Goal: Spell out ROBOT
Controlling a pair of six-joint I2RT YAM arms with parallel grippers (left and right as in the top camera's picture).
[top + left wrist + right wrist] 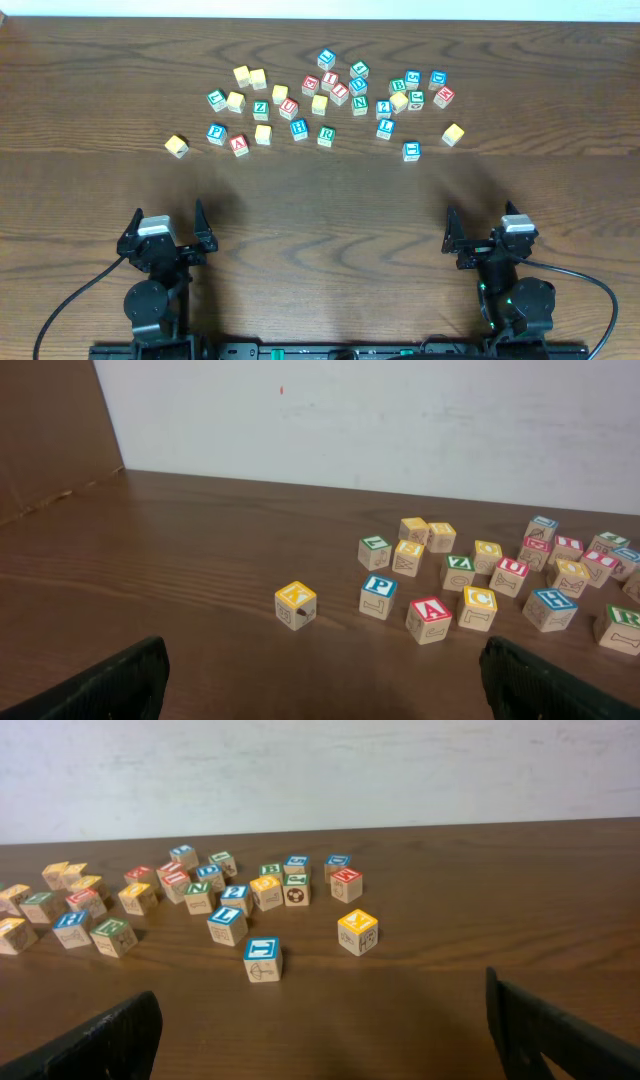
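Several wooden letter blocks lie scattered across the far middle of the table (320,220). Among them are a green R block (326,135), which also shows in the left wrist view (622,626), a blue P block (378,596), a red A block (430,619) and a blue T block (411,150) (263,959). My left gripper (167,222) (322,680) is open and empty near the front left edge. My right gripper (481,222) (320,1030) is open and empty near the front right. Both are well short of the blocks.
A lone yellow block (177,146) (295,605) sits at the left end of the cluster, and another yellow block (453,134) (357,931) at the right end. A white wall (400,420) rises behind the table.
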